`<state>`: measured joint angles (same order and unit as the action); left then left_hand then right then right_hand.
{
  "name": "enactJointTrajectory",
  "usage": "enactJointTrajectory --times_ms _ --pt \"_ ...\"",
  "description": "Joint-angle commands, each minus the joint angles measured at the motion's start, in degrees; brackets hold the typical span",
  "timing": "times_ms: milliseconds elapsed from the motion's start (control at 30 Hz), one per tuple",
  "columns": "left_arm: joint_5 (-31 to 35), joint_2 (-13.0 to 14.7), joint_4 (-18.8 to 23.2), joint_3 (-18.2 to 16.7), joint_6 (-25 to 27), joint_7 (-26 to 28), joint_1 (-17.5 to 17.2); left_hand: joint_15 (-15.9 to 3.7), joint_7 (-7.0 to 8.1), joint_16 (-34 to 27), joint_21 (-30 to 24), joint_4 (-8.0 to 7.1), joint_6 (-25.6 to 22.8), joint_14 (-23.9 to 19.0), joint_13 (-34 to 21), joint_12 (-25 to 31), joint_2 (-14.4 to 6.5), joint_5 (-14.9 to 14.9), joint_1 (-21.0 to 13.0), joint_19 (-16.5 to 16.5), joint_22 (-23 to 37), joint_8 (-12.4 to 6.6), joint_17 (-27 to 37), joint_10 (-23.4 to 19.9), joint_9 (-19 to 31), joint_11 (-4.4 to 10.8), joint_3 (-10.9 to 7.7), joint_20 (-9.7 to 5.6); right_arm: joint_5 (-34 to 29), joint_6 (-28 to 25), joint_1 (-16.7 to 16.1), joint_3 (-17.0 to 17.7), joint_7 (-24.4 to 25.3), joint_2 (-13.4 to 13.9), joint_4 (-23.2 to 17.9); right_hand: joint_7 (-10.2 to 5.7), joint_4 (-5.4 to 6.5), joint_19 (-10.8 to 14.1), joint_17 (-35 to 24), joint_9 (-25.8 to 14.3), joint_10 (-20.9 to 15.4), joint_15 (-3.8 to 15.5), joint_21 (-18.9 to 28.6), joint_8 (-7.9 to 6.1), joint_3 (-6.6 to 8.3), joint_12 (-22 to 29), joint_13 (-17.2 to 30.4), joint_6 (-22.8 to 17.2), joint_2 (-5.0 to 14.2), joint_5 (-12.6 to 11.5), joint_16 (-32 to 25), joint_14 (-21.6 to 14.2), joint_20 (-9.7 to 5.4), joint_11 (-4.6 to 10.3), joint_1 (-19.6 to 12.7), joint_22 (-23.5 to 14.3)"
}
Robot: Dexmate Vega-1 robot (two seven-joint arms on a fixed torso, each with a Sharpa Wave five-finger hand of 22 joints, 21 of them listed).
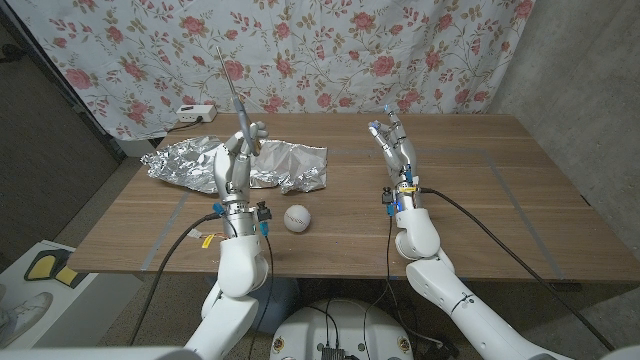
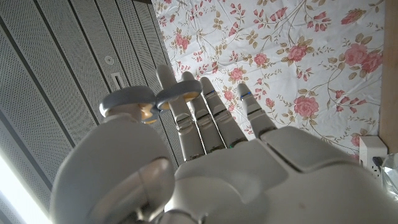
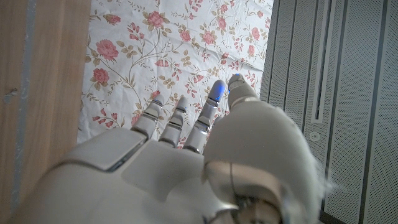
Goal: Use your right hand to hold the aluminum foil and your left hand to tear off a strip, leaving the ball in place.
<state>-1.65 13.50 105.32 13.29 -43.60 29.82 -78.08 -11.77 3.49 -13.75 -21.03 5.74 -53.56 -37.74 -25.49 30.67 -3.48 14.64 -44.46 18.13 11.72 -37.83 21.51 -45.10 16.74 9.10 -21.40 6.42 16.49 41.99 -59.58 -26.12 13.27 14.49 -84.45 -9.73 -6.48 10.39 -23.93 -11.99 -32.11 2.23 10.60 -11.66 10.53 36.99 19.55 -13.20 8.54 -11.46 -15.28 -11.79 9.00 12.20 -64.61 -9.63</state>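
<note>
A crumpled sheet of aluminum foil (image 1: 245,165) lies across the far left part of the wooden table (image 1: 480,210). A white ball (image 1: 296,218) sits on the table just in front of the foil. My left hand (image 1: 235,162) is raised above the table in front of the foil, fingers up, holding a long thin tool. My right hand (image 1: 395,148) is raised at mid-table, well to the right of the foil, fingers spread and empty. The left hand (image 2: 211,143) and the right hand (image 3: 180,155) show their palms against the flowered curtain in the wrist views.
A white power strip (image 1: 195,112) lies at the table's far left edge, behind the foil; it appears again in the left wrist view (image 2: 372,155). A flowered curtain (image 1: 330,50) hangs behind the table. Tape lines mark the tabletop.
</note>
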Motion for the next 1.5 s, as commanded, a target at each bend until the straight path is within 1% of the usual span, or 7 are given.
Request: enactJointTrajectory --times_ms 33,300,467,667,867,1100,1500 --pt "-0.8 -2.6 -1.1 -0.5 -1.7 -1.5 0.2 -0.85 4.56 0.1 -0.6 -0.03 3.0 0.8 0.7 -0.9 -2.7 0.8 -3.2 0.2 0.0 -0.41 -0.2 -3.4 -0.7 2.49 -0.29 -0.36 0.4 0.3 0.2 -0.2 -0.2 -0.3 0.7 -0.35 0.05 0.5 -0.2 -0.1 -0.6 9.51 0.3 -0.29 0.5 -0.1 0.3 -0.3 -0.01 -0.4 -0.3 -0.1 -0.08 0.12 0.4 -0.1" --pt "-0.8 -4.6 -2.0 -1.0 -1.8 -0.7 0.0 -1.73 3.33 -1.4 -1.0 2.52 0.7 -3.9 2.7 -2.6 -1.9 1.9 -7.4 1.6 -0.1 -0.8 -0.4 -6.4 -3.2 1.93 -1.23 -0.94 0.2 0.6 0.1 -0.1 0.0 -0.4 0.8 -0.37 0.11 0.5 -0.2 -0.1 -0.7 9.46 0.3 -0.32 0.49 -0.2 0.3 -0.3 0.02 -0.4 -0.4 -0.1 -0.07 0.12 0.8 -0.1" --pt "0.0 -4.1 -2.9 -1.1 -2.1 -1.5 0.4 -1.24 2.78 -3.3 -1.2 0.44 6.2 -7.5 0.2 -1.8 -4.3 1.4 -6.4 1.8 0.1 -0.11 1.0 -6.5 -1.8 1.37 -0.09 0.84 0.1 0.7 0.2 -0.1 0.0 -0.4 0.9 -0.38 0.06 0.5 -0.2 -0.1 -0.8 9.51 0.3 -0.34 0.5 -0.3 0.4 -0.4 -0.01 -0.4 -0.4 0.0 -0.06 0.13 0.9 -0.1" --pt "-1.9 -3.1 -3.2 -0.7 -1.6 -3.2 0.8 -0.9 2.6 -8.5 -1.6 0.58 9.9 -9.1 -12.8 7.2 -6.3 0.7 -8.5 1.7 0.6 -1.78 10.1 -2.6 3.9 1.31 3.31 0.2 0.1 0.5 0.2 0.0 0.1 -0.5 0.9 -0.44 0.05 0.5 -0.2 -0.1 -0.7 9.54 0.3 -0.33 0.53 -0.4 0.4 -0.3 0.05 -0.4 -0.5 0.0 -0.03 0.11 1.0 -0.1" --pt "-3.5 -2.8 -4.2 -0.2 -2.0 -4.2 1.5 -0.87 1.96 -17.9 -3.8 -0.06 11.2 -9.3 -34.3 20.7 -7.0 1.0 -10.9 3.9 1.8 -3.14 24.0 3.3 9.7 2.45 6.59 -0.96 -0.1 0.5 0.4 -0.1 0.2 -0.6 1.1 -0.51 0.03 0.6 -0.2 -0.1 -0.6 9.5 0.3 -0.31 0.52 -0.6 0.3 -0.3 0.0 -0.4 -0.5 0.1 -0.08 0.09 1.2 -0.1" --pt "-3.8 -4.3 -6.5 -0.1 -4.7 -4.0 2.4 -1.07 -0.64 -17.6 -6.0 -1.23 11.9 -12.8 -39.4 23.7 -7.2 1.9 -11.7 8.1 1.8 -3.05 24.6 5.2 11.0 1.87 4.8 -5.31 -0.2 0.4 0.5 0.0 0.5 -0.6 1.1 -0.48 -0.06 0.6 -0.2 -0.1 -0.5 9.51 0.3 -0.34 0.55 -0.9 0.3 -0.3 -0.08 -0.4 -0.5 0.2 -0.11 0.1 1.4 -0.1" --pt "-6.0 -3.8 -7.0 0.4 -4.9 -6.0 2.5 -1.11 -2.75 -19.0 -9.2 -0.65 12.6 -18.7 -42.8 26.0 -6.6 2.3 -14.0 11.9 2.6 -2.38 27.1 7.8 12.0 1.46 3.49 -5.83 -0.6 0.0 0.2 0.0 0.8 -0.5 0.6 -0.47 -0.05 0.6 -0.2 -0.1 -0.1 9.46 0.3 -0.38 0.54 -1.5 0.0 -0.2 -0.11 -0.5 -0.5 0.5 -0.15 0.06 1.8 -0.1"
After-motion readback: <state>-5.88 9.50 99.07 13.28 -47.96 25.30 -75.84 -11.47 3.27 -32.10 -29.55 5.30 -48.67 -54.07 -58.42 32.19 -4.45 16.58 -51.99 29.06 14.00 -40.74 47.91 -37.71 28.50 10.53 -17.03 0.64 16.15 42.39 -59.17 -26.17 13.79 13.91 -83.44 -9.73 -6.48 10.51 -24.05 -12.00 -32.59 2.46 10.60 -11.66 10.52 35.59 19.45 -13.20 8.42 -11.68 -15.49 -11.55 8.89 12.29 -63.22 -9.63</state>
